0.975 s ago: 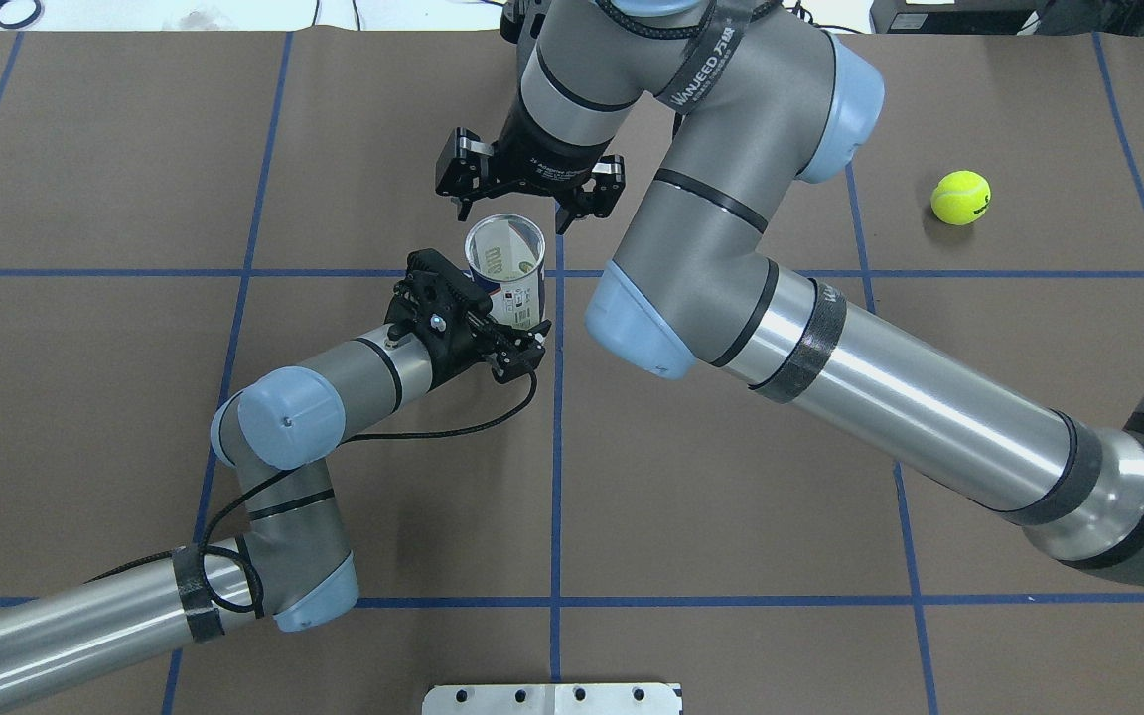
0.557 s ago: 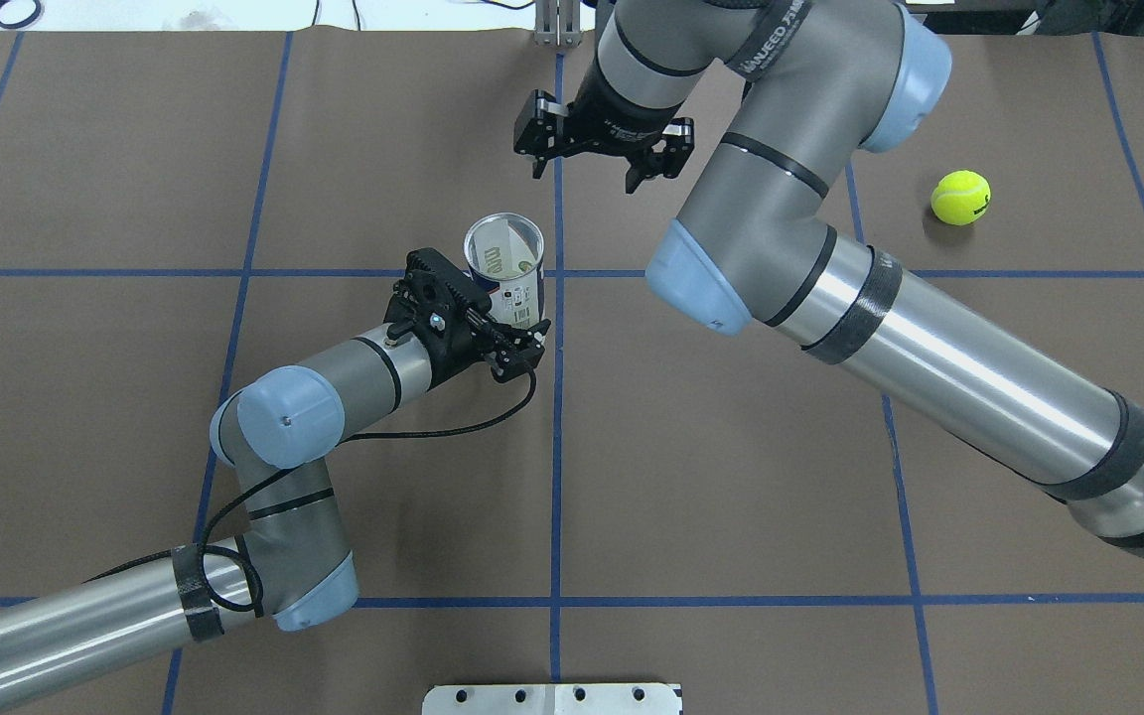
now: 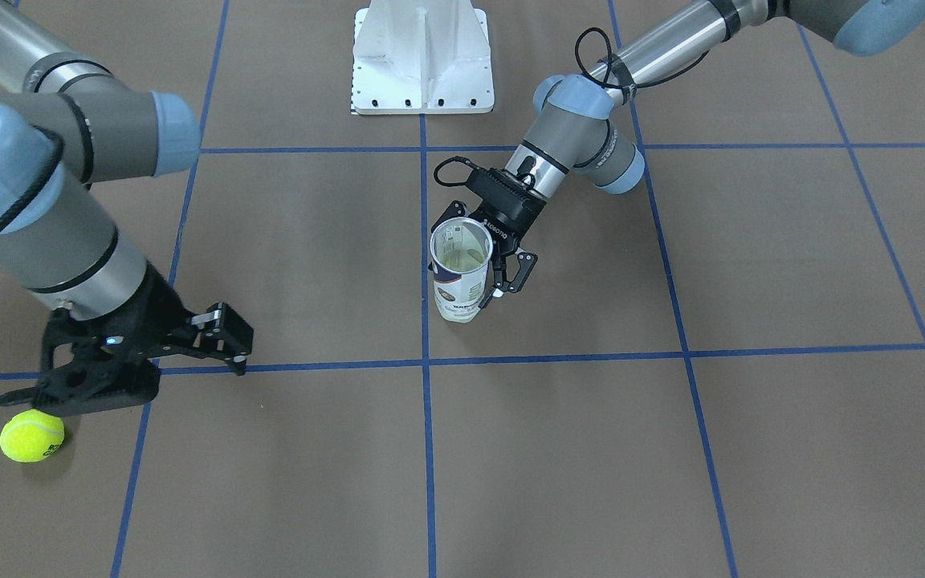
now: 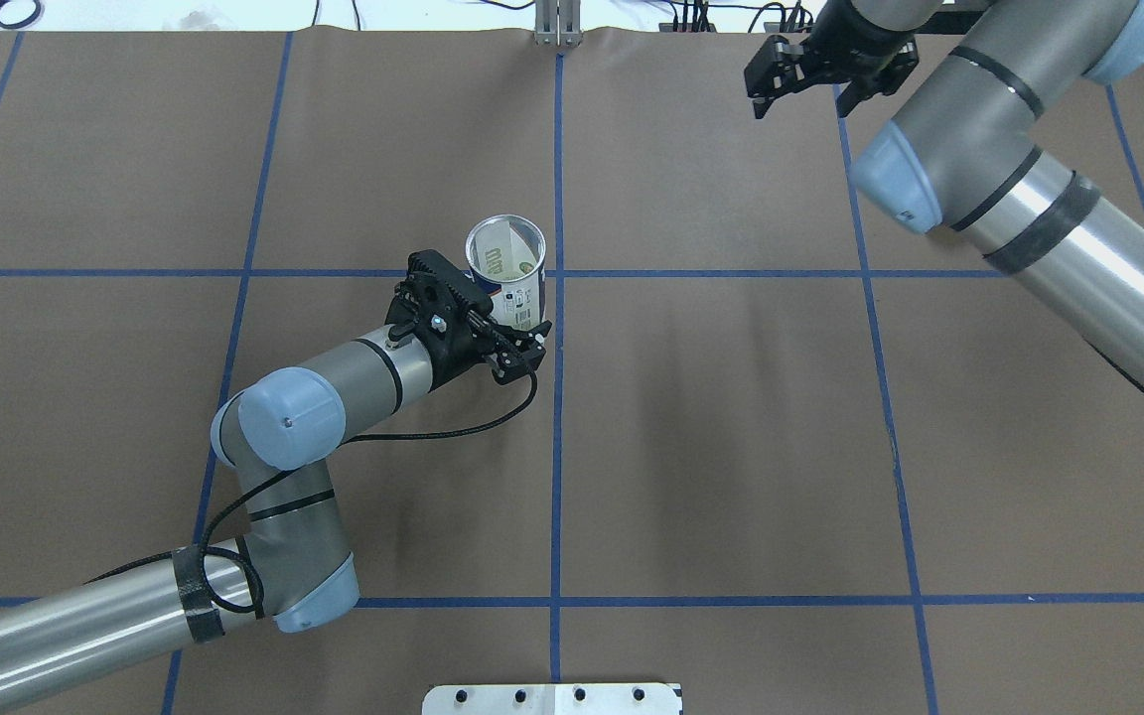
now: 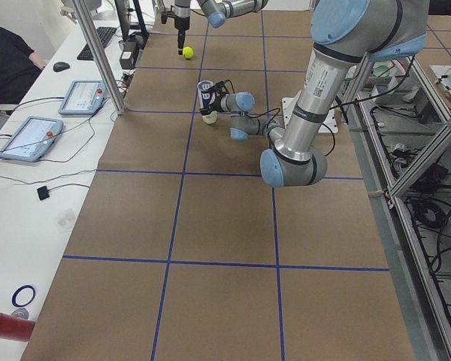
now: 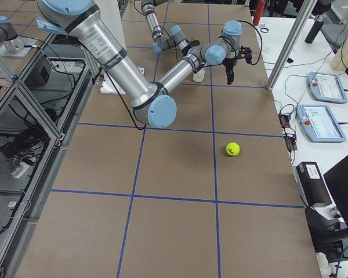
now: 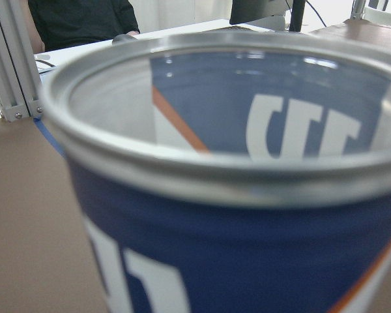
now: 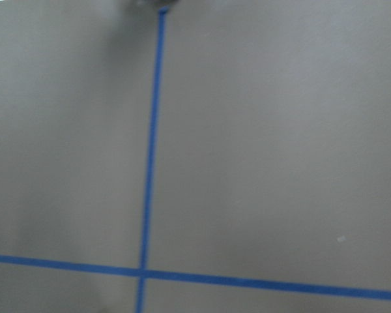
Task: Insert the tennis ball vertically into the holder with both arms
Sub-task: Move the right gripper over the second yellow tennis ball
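The holder (image 4: pixel 504 266) stands upright near the table's middle, its open mouth up; it also shows in the front view (image 3: pixel 459 273) and fills the left wrist view (image 7: pixel 234 195). A pale yellow-green shape shows low inside it. My left gripper (image 4: pixel 517 333) is open, its fingers around the holder. A yellow tennis ball (image 3: pixel 31 435) lies on the table, also seen in the right side view (image 6: pixel 232 149); my right arm hides it in the overhead view. My right gripper (image 4: pixel 802 105) is open and empty, above the table near the ball (image 3: pixel 141 384).
A white metal pedestal (image 3: pixel 422 56) stands at the robot's edge of the table, also seen in the overhead view (image 4: pixel 552 698). Blue tape lines cross the brown table cover. Tablets (image 5: pixel 83 96) and an aluminium post (image 5: pixel 98 53) stand along the operators' side.
My right arm has swung away from above the holder, to the right and the far edge, its gripper still open. It now covers the ball from overhead. Left gripper and holder unmoved.
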### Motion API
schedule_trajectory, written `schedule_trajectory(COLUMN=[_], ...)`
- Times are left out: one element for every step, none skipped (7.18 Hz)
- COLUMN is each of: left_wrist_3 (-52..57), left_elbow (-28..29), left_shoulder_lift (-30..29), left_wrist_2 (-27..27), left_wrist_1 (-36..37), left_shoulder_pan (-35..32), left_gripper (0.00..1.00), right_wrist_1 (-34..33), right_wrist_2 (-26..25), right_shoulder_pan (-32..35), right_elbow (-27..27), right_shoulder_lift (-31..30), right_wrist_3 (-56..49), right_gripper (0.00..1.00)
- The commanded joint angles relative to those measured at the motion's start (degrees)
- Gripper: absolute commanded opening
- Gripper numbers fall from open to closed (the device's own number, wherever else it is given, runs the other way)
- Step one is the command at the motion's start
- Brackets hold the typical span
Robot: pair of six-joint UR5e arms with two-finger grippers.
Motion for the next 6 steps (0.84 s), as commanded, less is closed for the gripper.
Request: schedule_trajectory(left_wrist_3=[0.03, 0.03, 0.03, 0.03, 0.03, 0.12], left_elbow=[0.0, 0.0, 0.09, 0.09, 0.17, 0.26], left_shoulder_lift=[0.0, 0.0, 0.0, 0.0, 0.0, 0.0], left_wrist_2=[0.0, 0.0, 0.0, 0.0, 0.0, 0.0], left_wrist_1=[0.0, 0.0, 0.0, 0.0, 0.09, 0.09], left_shoulder_pan=[0.01, 0.01, 0.01, 0.01, 0.01, 0.01], left_gripper=[0.99, 0.99, 0.99, 0.99, 0.99, 0.99], right_wrist_1=[0.55, 0.82, 1.78, 9.97, 15.36, 16.11], right_wrist_2=[2.23, 2.68, 2.77, 2.68, 2.6, 1.99], right_shoulder_pan=[7.69, 10.17, 10.28, 10.1, 9.41, 6.88], right_elbow=[-4.86, -8.8, -11.71, -14.7, -17.51, -17.8], right_shoulder_lift=[-5.36, -6.26, -6.27, -8.62, -9.6, -9.7], right_wrist_3=[-16.13, -26.13, -27.63, -27.29, -26.25, -24.15], right_gripper=[0.99, 0.99, 0.99, 0.99, 0.99, 0.99])
